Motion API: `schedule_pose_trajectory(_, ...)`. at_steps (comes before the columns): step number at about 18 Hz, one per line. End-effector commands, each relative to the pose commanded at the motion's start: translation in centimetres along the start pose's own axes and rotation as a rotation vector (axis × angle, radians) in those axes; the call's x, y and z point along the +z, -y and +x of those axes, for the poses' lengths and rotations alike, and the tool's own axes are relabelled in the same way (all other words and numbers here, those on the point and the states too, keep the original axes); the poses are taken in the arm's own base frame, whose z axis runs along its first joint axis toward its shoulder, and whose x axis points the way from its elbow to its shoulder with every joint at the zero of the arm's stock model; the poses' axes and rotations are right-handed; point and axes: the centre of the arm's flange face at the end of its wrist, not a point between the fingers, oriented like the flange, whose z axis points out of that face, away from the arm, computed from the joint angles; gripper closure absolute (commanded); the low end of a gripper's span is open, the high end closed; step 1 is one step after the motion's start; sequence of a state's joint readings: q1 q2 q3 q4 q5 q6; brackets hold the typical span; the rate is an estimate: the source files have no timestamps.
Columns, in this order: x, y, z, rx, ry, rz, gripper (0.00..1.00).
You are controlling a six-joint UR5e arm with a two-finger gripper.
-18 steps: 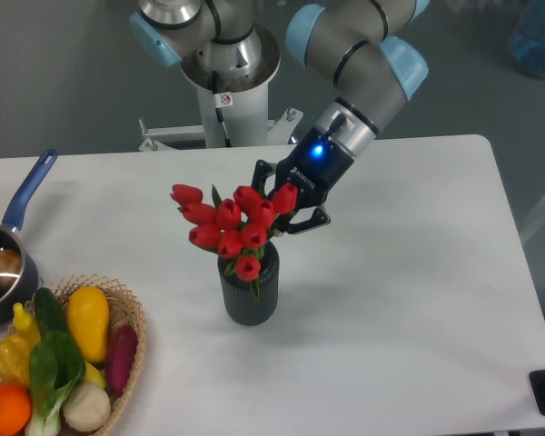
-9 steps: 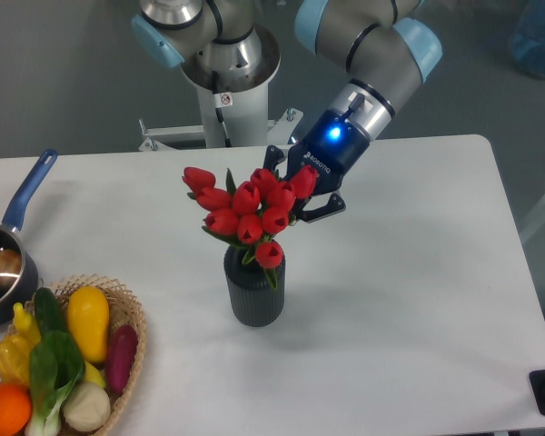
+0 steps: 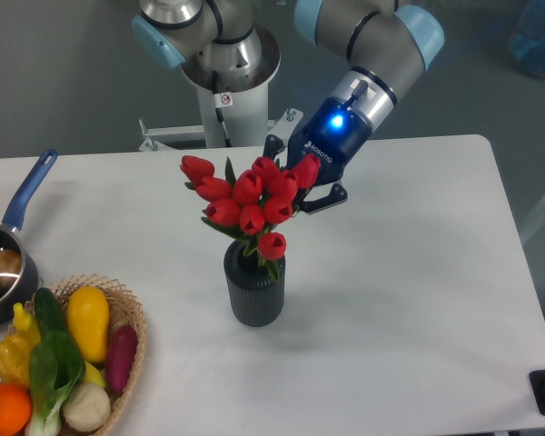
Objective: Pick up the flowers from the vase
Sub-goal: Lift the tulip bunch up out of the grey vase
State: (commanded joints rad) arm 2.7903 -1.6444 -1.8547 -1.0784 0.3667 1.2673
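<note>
A: What has changed over the last second?

B: The gripper [image 3: 295, 186] has risen and drifted right, and the tulips [image 3: 252, 202] have come up with it. A second ago the lowest bloom sat at the rim of the ribbed dark vase [image 3: 254, 289]; now it hangs just above the rim, with green leaves showing between

A: So the lift is under way?

B: I judge so. The fingers are clamped on the right side of the bunch, but the stems look to be still down inside the vase, so the flowers are not out yet. The vase has also shifted slightly right on the table [image 3: 418, 272], which suggests the stems drag on it

A: What can't you make out?

B: The blooms cover the fingertips, so the exact contact is hidden, and the stem ends are out of sight inside the vase. The saucepan [image 3: 4, 263] and produce basket [image 3: 118, 363] at near left are cut off by the frame
</note>
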Motion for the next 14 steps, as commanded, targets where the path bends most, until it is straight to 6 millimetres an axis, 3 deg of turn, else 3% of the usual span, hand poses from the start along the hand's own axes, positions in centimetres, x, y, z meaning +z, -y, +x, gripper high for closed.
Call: schedule_pose_trajectory(14, -6.3, 3.1, -1.9, -0.111, 0.07, 0.154, 0.72)
